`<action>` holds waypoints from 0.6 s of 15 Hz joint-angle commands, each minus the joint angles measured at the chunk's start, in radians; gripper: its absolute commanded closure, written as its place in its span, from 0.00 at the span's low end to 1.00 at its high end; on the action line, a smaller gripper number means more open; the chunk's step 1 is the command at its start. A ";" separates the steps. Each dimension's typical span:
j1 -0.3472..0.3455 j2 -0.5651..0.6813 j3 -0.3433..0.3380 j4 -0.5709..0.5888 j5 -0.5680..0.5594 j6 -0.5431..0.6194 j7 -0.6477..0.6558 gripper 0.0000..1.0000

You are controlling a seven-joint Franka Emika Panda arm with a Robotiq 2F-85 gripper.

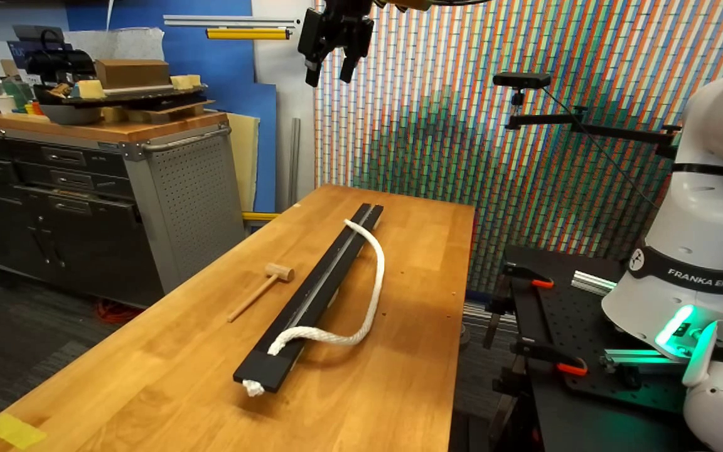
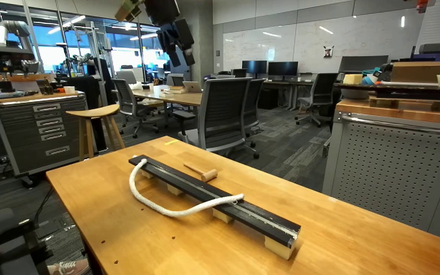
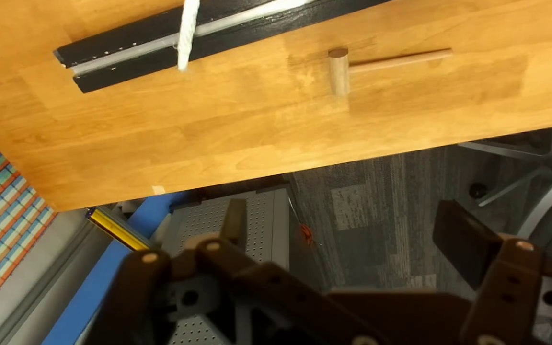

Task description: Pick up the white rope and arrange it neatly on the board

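The white rope (image 1: 374,295) lies in a loose bow on the tabletop. Its two ends rest across the board, a long black grooved strip (image 1: 311,301). The rope (image 2: 166,211) and the board (image 2: 194,186) also show in the other exterior view. In the wrist view one rope end (image 3: 187,36) crosses the board (image 3: 132,53) near its tip. A white frayed tuft (image 1: 253,387) shows at the board's near end; I cannot tell what it belongs to. My gripper (image 1: 330,74) is open and empty, high above the table, apart from rope and board. It also shows open in the wrist view (image 3: 345,230).
A small wooden mallet (image 1: 280,272) lies beside the board on the wooden tabletop (image 1: 424,251). Light blocks (image 2: 279,246) hold the board up off the table. A grey cart (image 1: 186,176) stands past the table edge. A chair (image 2: 224,114) stands near the table.
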 commanded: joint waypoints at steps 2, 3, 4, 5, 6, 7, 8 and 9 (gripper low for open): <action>0.035 0.038 -0.031 0.048 0.004 -0.011 -0.001 0.00; 0.039 0.048 -0.032 0.062 0.005 -0.016 -0.001 0.00; 0.041 0.053 -0.032 0.070 0.006 -0.021 -0.001 0.00; 0.041 0.054 -0.032 0.073 0.006 -0.023 -0.001 0.00; 0.041 0.054 -0.032 0.074 0.006 -0.024 -0.001 0.00; 0.041 0.054 -0.032 0.074 0.006 -0.024 -0.001 0.00; 0.041 0.054 -0.032 0.074 0.006 -0.024 -0.001 0.00; 0.045 0.050 -0.030 0.088 0.002 -0.047 -0.006 0.00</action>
